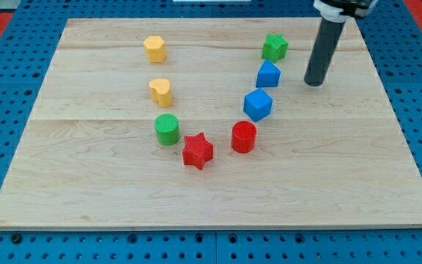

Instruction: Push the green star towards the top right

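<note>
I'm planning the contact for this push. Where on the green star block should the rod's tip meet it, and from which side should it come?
Meet the green star block on its lower-left face, coming from the view's bottom left, so the push runs toward the top right. My tip now sits to its lower right, so it likely must circle round, minding the blue block just below the star.

Looks like a robotics lab: a wooden board (218,183) sits on a blue pegboard bench (416,88), toy blocks scattered across it.
</note>
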Available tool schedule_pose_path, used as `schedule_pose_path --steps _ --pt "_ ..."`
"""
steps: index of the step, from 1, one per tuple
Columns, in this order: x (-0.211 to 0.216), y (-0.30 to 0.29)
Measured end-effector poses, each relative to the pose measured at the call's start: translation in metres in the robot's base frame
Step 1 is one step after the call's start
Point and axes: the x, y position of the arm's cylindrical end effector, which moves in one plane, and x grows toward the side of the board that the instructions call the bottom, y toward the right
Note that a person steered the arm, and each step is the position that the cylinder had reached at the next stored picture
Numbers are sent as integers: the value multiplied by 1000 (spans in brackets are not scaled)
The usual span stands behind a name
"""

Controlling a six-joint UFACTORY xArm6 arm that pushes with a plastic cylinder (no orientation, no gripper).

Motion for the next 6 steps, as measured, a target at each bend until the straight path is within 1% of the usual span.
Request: schedule_pose_path --steps 1,3,4,5,6 --pt "-16 -10" --pt "-28 -50" --pt "-49 -54" --pt "-58 -81" --pt "-63 -85"
